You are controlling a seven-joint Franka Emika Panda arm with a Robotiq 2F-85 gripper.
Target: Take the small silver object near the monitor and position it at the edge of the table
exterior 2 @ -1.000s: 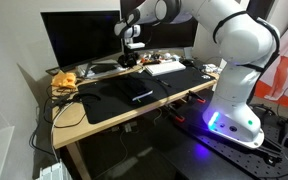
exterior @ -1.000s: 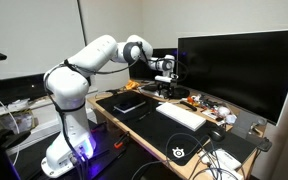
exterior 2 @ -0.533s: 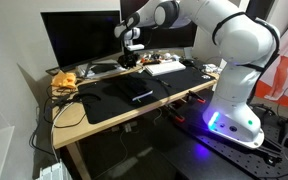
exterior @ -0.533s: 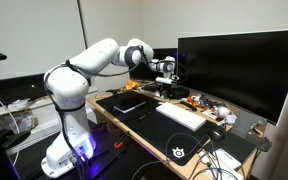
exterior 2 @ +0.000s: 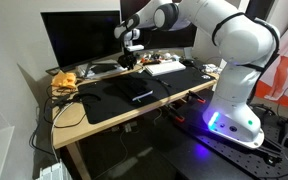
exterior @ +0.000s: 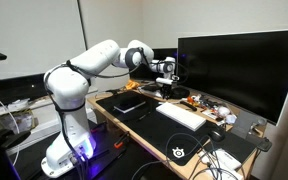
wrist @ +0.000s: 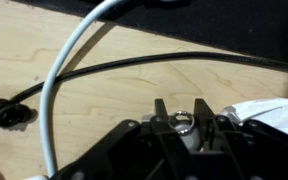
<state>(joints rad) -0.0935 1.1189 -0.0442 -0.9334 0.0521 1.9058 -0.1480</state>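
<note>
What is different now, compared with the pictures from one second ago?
The gripper has come down a little in front of the monitor, and its fingers are closing. A grasp is under way; the small silver object sits between the fingers now. The table and keyboard are unchanged.

Close in front of the monitor (exterior: 239, 70), the table (exterior 2: 77, 122) is crowded: a white keyboard (exterior: 181, 115) and small clutter (exterior: 209, 105) are set along the screen, so little free room is left there. In the wrist view, bare wood is crossed by a white cable (wrist: 59, 80) and a black cable (wrist: 134, 68). Farther out from the monitor, the black mat (exterior 2: 134, 95) is largely open, broken only by a small dark device (exterior 2: 141, 96). Beyond the monitor's end, the corner is blocked by a yellow object (exterior 2: 64, 80) and looped cables (exterior 2: 55, 106).
</note>
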